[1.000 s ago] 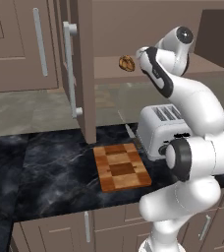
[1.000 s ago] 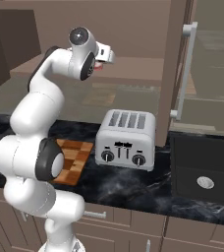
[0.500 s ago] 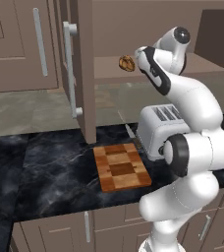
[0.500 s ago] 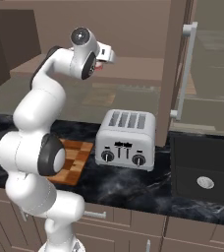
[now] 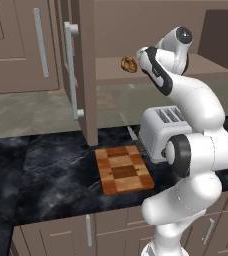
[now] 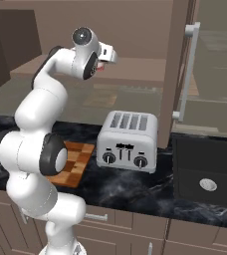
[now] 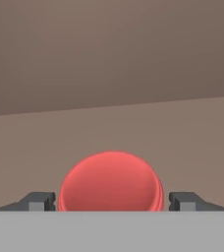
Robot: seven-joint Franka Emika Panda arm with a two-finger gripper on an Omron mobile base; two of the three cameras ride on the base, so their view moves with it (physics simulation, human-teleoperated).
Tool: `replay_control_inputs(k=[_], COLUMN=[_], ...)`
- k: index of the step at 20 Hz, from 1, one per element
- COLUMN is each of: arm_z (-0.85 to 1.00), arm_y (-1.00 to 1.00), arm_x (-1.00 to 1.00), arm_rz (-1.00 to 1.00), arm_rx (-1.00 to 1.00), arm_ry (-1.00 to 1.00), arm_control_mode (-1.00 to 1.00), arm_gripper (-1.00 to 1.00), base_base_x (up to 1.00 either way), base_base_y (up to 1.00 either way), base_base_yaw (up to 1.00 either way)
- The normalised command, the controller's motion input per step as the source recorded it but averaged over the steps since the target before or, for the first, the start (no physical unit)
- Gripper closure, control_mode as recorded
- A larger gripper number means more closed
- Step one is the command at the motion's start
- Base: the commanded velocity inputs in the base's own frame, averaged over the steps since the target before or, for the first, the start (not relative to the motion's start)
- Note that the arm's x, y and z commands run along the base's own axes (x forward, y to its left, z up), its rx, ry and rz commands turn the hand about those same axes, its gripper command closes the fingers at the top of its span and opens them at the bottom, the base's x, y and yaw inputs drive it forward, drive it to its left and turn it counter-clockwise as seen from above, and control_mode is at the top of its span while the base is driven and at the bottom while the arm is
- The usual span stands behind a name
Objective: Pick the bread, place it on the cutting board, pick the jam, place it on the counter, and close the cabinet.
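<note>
The white arm reaches up and back into the open taupe-brown cabinet (image 5: 83, 70), whose tall panelled door with its long silver bar handle stands swung out over the glossy black marble counter (image 5: 46, 175). In the hand view the gripper (image 7: 111, 199) has its two dark finger tips (image 7: 40, 201) set either side of the squat pinkish-red jam jar (image 7: 111, 182); the jar sits between them on the brown shelf floor, with a narrow gap on each side, so the jaws stand apart around it and whether they press on it I cannot tell. In the right base view a sliver of the red jar (image 6: 101, 68) shows just under the hand.

The small round golden-brown bun (image 5: 129, 64) sits on the cabinet shelf just left of the hand, near it but apart from the fingers. Below on the counter lies the checkered wooden cutting board (image 5: 123, 169), bare, and just to its right stands a silver four-slot toaster (image 6: 128, 141) with two dark knobs on its front. A dark recessed sink (image 6: 207, 172) lies right of the toaster. The open door edge hangs above the board's far left corner.

No writing can be read on any of these.
</note>
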Motion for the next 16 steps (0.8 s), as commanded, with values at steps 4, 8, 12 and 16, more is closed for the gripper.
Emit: replay_control_inputs(k=[4,8,12,16], arm_z=[0.0,0.0,0.01,0.05], arm_y=[0.0,0.0,0.0,-0.01], arm_x=[0.0,0.0,0.0,0.0], arm_rz=[0.01,0.0,0.0,0.0], arm_rx=[0.0,0.0,0.0,0.0], arm_ry=[0.0,0.0,0.0,0.0], arm_control_mode=[-1.0,-1.0,-1.0,-1.0], arm_gripper=[1.0,1.0,1.0,1.0], base_base_x=[0.0,0.0,0.0,0.0], base_base_y=[0.0,0.0,0.0,0.0], base_base_yaw=[0.0,0.0,0.0,0.0])
